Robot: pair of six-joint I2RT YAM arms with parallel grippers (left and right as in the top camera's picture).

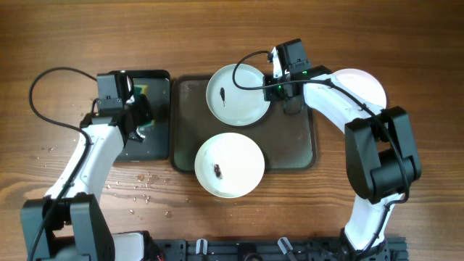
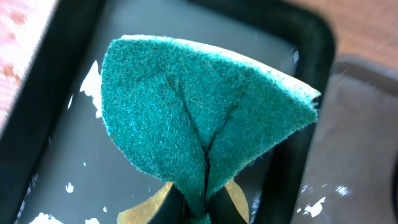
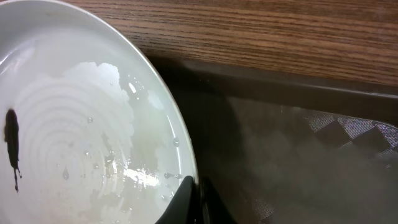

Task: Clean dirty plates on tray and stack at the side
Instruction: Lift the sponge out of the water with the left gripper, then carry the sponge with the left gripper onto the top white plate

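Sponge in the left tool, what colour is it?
The sponge is teal-green with a yellow underside; left wrist view shows it best.

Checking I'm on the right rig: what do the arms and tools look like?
Both arms are alike: the left arm and right arm have rounded white link shells with black joint housings. Each carries a boxy black wrist module, with a thin black cable looping from it. The tool fingers are dark and narrow. No markings are readable.
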